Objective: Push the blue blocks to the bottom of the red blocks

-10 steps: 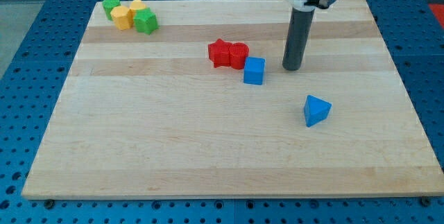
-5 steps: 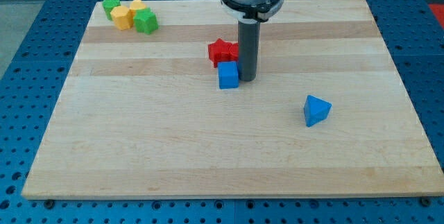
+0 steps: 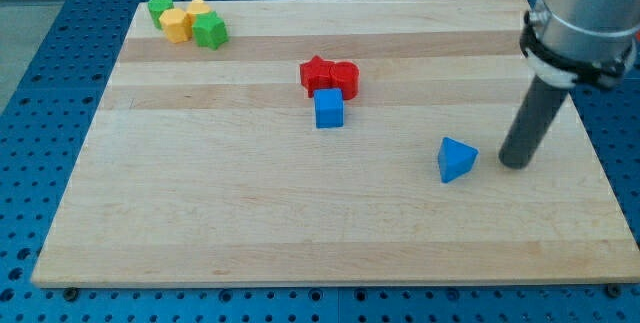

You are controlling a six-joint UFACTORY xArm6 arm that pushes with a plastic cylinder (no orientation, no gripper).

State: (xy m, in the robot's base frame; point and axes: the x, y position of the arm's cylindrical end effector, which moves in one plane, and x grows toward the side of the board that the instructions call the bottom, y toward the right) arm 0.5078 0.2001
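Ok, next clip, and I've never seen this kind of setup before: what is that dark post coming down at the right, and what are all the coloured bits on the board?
The post is the end of a robot arm. It has no hand, only a straight dark rod, and my tip slides along the wooden board to push blocks; nothing is held. There is a single camera looking down at the board at an angle; where it is mounted is not on record.

On the board lie a blue cube just below two red blocks that sit side by side, and a blue triangular block alone further toward the view's right. My tip stands just to the right of that triangular block, with a small gap between them. At the view's top left is a cluster of two green blocks and two yellow blocks.
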